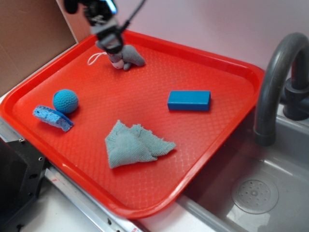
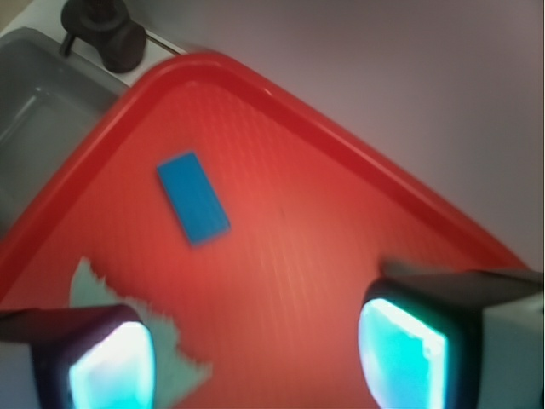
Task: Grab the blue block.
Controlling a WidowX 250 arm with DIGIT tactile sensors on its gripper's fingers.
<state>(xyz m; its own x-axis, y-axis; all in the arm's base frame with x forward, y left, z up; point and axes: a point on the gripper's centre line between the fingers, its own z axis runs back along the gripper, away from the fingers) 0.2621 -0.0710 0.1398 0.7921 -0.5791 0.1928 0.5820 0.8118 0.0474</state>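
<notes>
The smooth bright-blue rectangular block (image 1: 189,100) lies flat on the right part of the red textured plastic tray (image 1: 207,159), apart from everything else. The gripper (image 2: 255,349) hangs over the tray's far left corner, its fingers (image 2: 400,345) spread wide with nothing between them. Just beneath it sits what seems to be a small grey stuffed toy (image 1: 126,57), partly hidden. A crumpled pale-teal cloth (image 1: 133,145) lies near the front edge; a round teal crocheted ball (image 1: 65,100) and a porous light-blue sponge wedge (image 1: 52,118) sit at the left.
</notes>
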